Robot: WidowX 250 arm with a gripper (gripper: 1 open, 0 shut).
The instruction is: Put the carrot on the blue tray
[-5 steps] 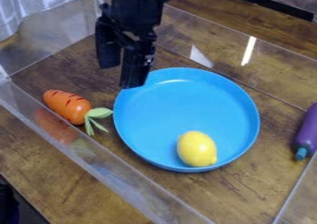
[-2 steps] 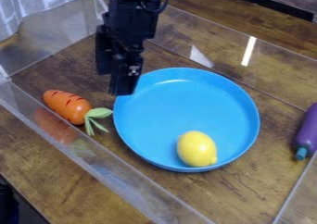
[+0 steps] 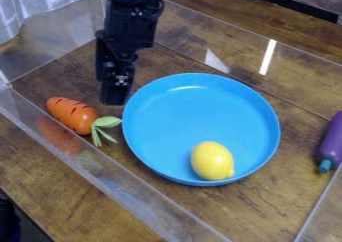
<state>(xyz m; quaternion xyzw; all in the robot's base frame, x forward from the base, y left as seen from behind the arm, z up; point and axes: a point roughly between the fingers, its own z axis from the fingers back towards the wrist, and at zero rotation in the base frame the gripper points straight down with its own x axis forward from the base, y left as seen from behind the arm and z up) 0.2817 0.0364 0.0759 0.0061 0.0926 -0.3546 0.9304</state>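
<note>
The small orange carrot (image 3: 72,114) with dark grooves lies on the wooden table at the left, its light green leaves (image 3: 106,128) pointing toward the blue tray. The big round blue tray (image 3: 201,126) fills the middle and holds only a yellow lemon (image 3: 211,160) near its front rim. My black gripper (image 3: 112,87) hangs open above the table, just beyond the carrot and left of the tray's rim, with nothing between its fingers.
A purple eggplant-like toy (image 3: 330,141) lies at the right edge. Clear plastic walls (image 3: 40,61) surround the work area, with a low front wall (image 3: 94,171) near the carrot.
The gripper has moved left and slightly toward the front, from over the tray's back-left rim to a spot above the table near the carrot. It stays open.
</note>
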